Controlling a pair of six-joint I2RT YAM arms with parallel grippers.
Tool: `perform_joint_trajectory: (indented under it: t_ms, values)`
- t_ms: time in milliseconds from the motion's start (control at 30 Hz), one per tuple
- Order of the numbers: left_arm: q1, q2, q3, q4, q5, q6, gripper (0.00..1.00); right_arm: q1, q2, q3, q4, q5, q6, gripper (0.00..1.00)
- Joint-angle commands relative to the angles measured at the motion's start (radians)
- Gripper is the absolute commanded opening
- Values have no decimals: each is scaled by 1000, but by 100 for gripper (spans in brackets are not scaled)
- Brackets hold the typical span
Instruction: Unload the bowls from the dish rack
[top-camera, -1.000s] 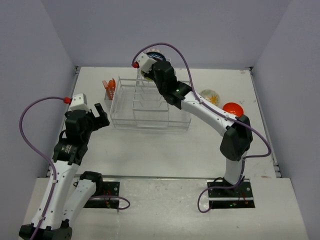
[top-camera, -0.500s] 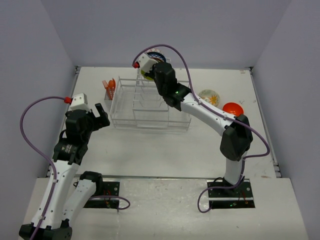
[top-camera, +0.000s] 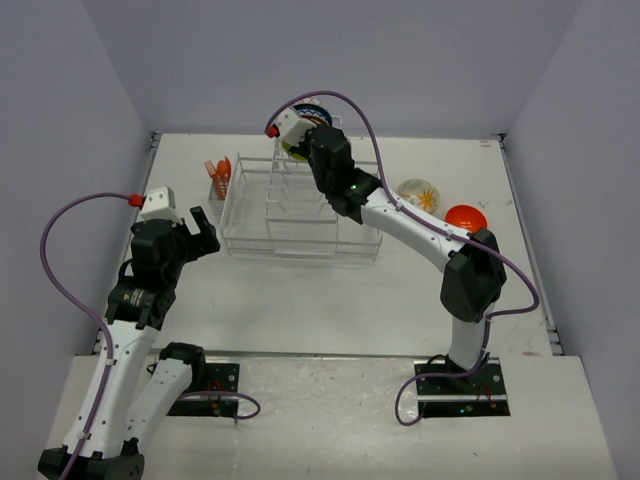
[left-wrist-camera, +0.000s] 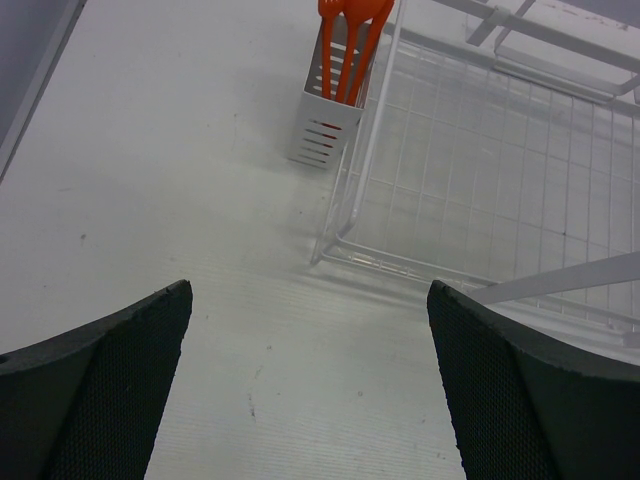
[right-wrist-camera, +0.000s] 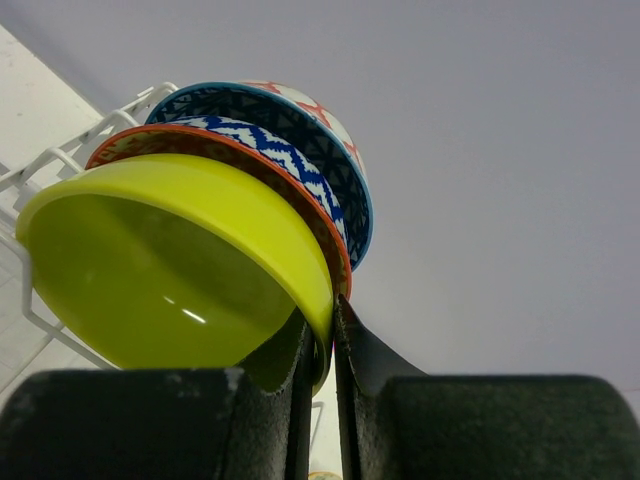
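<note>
Pinching green bowl (right-wrist-camera: 170, 260) by its rim in right gripper (right-wrist-camera: 320, 322), apparently seated in rack (top-camera: 300, 256); next calls for lifting clear of patterned bowl (right-wrist-camera: 290, 150). Holding left gripper (left-wrist-camera: 310, 340) wide open.

No writing, label, brand mark or number can be read on anything in view. The patterned bowl (right-wrist-camera: 290, 150) just behind the yellow-green bowl (right-wrist-camera: 170, 260) carries only blue and white zigzags, not letters.
</note>
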Motion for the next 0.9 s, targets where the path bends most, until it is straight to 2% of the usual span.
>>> perform_joint_trajectory:
  t_ms: [0,867]
  values:
    - [9,0,1,44,9,26,100,8,-43,-11,31,-1,-13,0]
    - [15,3,2,47,17,29,100,7,-90,22,46,20,20,0]
